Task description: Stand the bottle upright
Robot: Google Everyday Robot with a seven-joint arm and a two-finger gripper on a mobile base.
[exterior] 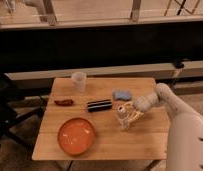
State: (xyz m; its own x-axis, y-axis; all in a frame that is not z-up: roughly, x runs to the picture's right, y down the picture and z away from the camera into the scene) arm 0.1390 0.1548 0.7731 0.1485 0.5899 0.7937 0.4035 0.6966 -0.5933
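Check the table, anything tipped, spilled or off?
Nothing stands out. The cup stands upright at the back edge, the orange plate sits flat near the front, no spill shows on the table. The gripper is at the bottle, right of centre; the bottle looks roughly upright, a slight lean can't be ruled out.

I see a wooden table carrying a cup, red item, black bar, blue sponge, orange plate and bottle; the gripper is at the bottle.
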